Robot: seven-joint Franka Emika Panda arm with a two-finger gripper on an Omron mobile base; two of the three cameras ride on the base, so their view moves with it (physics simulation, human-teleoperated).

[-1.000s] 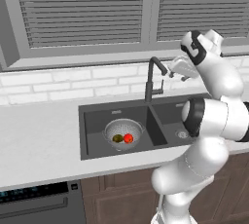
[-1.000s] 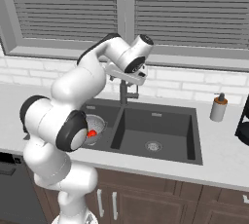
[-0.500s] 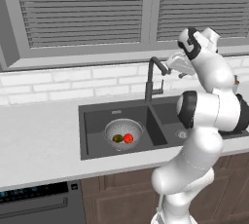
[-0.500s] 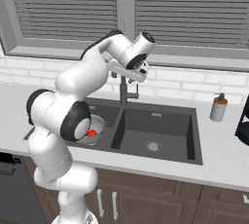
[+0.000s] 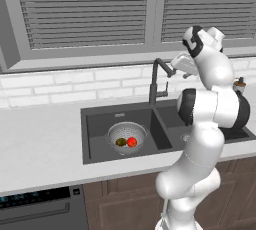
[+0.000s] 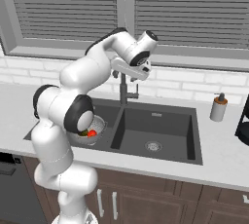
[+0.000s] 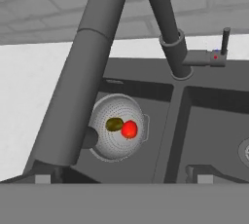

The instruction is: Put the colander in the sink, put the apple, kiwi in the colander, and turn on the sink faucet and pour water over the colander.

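The hand view looks steeply down past the sink faucet (image 7: 168, 28), whose angled spout tip (image 7: 87, 86) crosses the picture as a thick dark bar in front of the colander (image 7: 118, 128). It also shows the small side lever (image 7: 224, 40) standing up from a stub on the faucet base, with a red and blue dot at its foot, a detail too small to make out from the base. The two base views show what the hand camera cannot: the gripper (image 5: 179, 67) held high beside the top of the gooseneck (image 5: 159, 81), just at its bend, and the window blinds (image 6: 187, 11) behind it. Both base views take in the grey soap dispenser bottle (image 6: 218, 107) on the counter right of the sink, and a dishwasher front (image 5: 37, 209) shows at the lower left of the left base view.

The gripper's fingers (image 7: 43, 178) stand wide apart, one tip at each side of the hand view's bottom, with nothing between them. The colander sits well below the hand, in the left basin of the sink (image 5: 97, 124), upright on the basin floor. Inside it lie the apple (image 7: 129, 129) and the kiwi (image 7: 114, 124), touching side by side (the kiwi on the left in both the hand view and the left base view).

Counted: one colander, one apple, one kiwi, one faucet, one soap bottle, two basins, and one silver drain (image 6: 153, 145) visible in the right basin.
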